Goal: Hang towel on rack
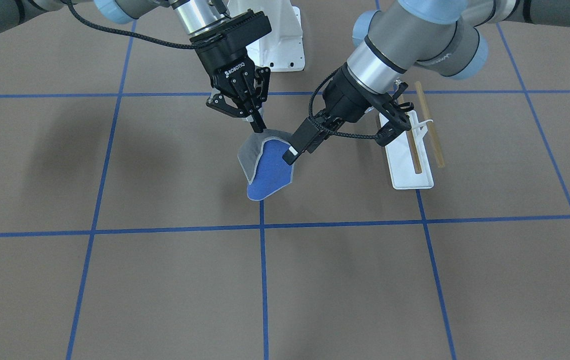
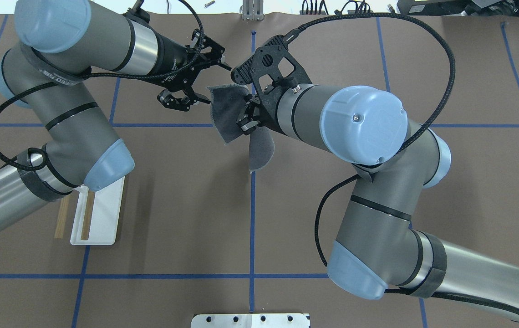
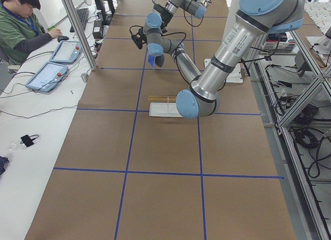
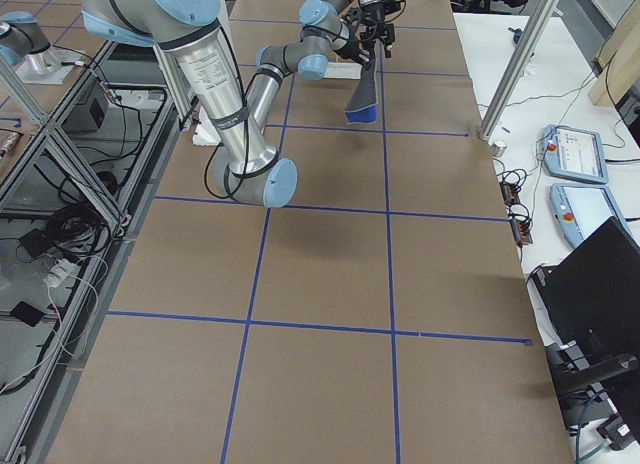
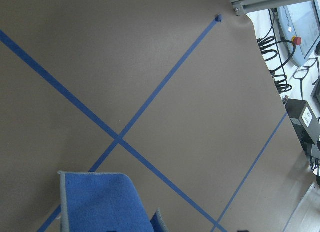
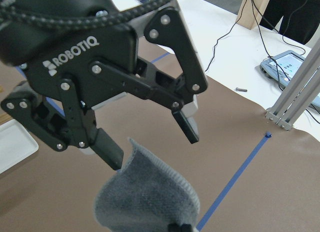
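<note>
Grey toward the robot and blue away from it, the towel [image 1: 270,170] hangs over the middle of the brown worktop [image 1: 165,165]. It hangs from the right gripper [image 1: 259,127], whose jaws are pinched together on its top edge. The left gripper [image 6: 150,144] has its jaws spread wide and grips nothing. The towel's free upper edge sits just below that gap, close beside one finger [image 6: 107,149]. The rack [image 1: 410,170] stands apart, on the left arm's side.

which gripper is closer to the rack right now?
Left. The left gripper hangs open between the towel and the rack. The right gripper, shut on the towel, sits on the towel's far side from the rack.
</note>
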Tool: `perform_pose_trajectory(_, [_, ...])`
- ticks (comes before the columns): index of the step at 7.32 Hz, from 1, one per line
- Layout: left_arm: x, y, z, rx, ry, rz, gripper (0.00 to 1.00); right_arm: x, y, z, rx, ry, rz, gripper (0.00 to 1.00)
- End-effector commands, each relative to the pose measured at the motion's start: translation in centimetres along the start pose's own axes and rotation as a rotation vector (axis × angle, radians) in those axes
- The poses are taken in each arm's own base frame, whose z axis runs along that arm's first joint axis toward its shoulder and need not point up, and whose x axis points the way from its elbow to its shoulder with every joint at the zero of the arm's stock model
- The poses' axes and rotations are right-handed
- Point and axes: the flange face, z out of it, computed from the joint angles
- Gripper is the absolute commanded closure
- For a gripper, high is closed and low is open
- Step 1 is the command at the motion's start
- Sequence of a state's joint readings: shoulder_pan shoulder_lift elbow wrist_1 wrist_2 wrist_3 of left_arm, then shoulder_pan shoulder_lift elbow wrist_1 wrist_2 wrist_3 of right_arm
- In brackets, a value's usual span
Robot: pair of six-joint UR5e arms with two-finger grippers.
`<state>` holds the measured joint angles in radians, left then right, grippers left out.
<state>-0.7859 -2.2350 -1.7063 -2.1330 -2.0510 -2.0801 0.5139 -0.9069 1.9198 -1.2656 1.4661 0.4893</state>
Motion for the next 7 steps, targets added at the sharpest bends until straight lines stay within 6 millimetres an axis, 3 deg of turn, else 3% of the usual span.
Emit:
perform_pose_trajectory(1, [-0.30, 0.74, 0.46, -0.016, -0.001, 0.007, 0.19, 0.09, 0.18, 0.17, -0.004, 0.003, -0.001, 1.00])
perform_pose_trajectory(3, [-0.62, 0.84, 0.43, -0.029, 0.017, 0.019, 0.27, 0.17, 0.37, 0.30, -0.008, 0.005, -0.001, 1.00])
perform_pose_trajectory(5, [-0.59, 0.88, 0.37, -0.029, 0.018, 0.019, 0.44, 0.17, 0.37, 0.30, -0.008, 0.005, -0.001, 1.00])
perform_pose_trajectory(7, [-0.61, 1.14, 0.35, -0.034, 0.020, 0.025, 0.79, 0.15, 0.32, 0.22, -0.005, 0.004, -0.001, 1.00])
